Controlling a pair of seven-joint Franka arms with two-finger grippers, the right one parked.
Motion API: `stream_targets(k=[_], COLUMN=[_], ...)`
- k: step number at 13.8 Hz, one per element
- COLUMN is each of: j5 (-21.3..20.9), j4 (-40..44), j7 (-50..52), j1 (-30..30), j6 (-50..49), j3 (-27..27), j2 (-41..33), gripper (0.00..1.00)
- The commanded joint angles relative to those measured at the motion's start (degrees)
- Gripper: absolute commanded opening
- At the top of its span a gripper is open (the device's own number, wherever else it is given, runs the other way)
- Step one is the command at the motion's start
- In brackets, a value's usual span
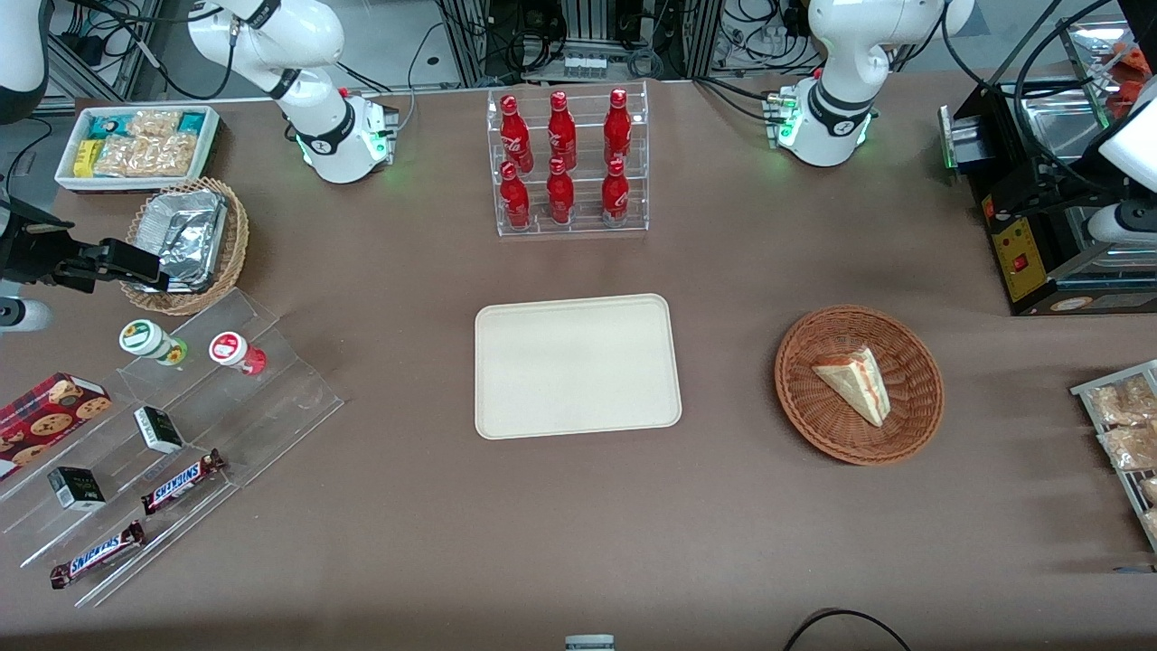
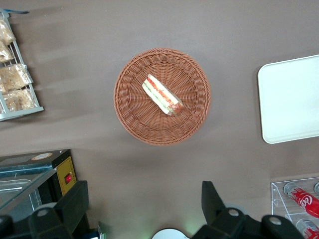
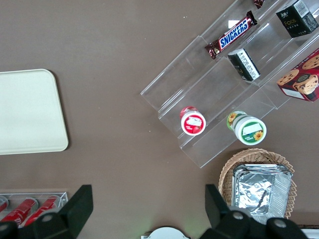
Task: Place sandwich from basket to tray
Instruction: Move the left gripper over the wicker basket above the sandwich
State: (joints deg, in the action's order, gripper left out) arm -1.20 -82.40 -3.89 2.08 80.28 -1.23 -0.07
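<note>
SNICKERS | two candy bars (image 1: pixel 183 481) (image 1: pixel 98 553) | box text probably unreadable (image 3: pixel 244 64)

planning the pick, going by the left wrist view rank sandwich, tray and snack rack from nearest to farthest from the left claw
The left claw hangs open above the table, holding nothing.
1. Sandwich: in the basket, straight ahead of the open fingers.
2. Tray: beside the basket, toward the parked arm's end.
3. Snack rack: toward the working arm's end; close to the tray's distance, so this order is tentative.

sandwich (image 1: pixel 856 382) in basket (image 1: pixel 818 411), end effector (image 2: pixel 144 209) above

end effector (image 2: pixel 144 209): base cut off | tray (image 2: pixel 291 99): edge-cropped
</note>
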Motion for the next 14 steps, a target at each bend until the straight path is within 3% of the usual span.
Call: stream_targets(k=[1, 4, 9, 14], j5=[0.22, -0.04, 0.49, 0.49], j4=[0.76, -2.48, -21.72, -34.57], j7=[-1.39, -1.04, 5.36, 33.55], j1=[-0.23, -0.23, -0.14, 0.56], j6=[-0.48, 3.45, 26.46, 47.05], j3=[1.48, 1.49, 1.49, 0.62], j2=[0.42, 2.7, 1.3, 3.31], gripper=[1.0, 1.0, 1.0, 1.0])
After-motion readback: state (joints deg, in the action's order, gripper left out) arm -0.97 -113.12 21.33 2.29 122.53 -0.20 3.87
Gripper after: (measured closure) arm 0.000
